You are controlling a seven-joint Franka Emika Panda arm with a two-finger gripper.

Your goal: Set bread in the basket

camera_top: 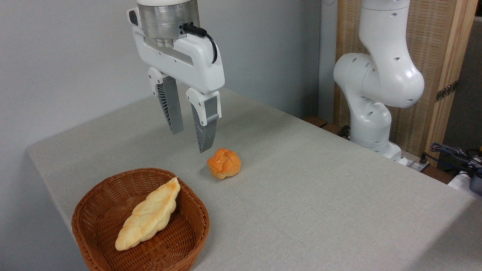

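We note the basket [94, 210] at the worktop's [320, 188] near left, the bread [148, 214] lying slantwise inside it, one tip up on the far rim. Above and behind, the claw [192, 141] hangs clear, fingers parted, holding nothing. Just right of it a bun [224, 163] sits on the cloth.

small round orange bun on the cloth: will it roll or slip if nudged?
The small round orange-brown bun probably rolls little: it sits on a flattish base on the grey tablecloth. Likely light, sliding easily. Its knotted crust should offer grip.
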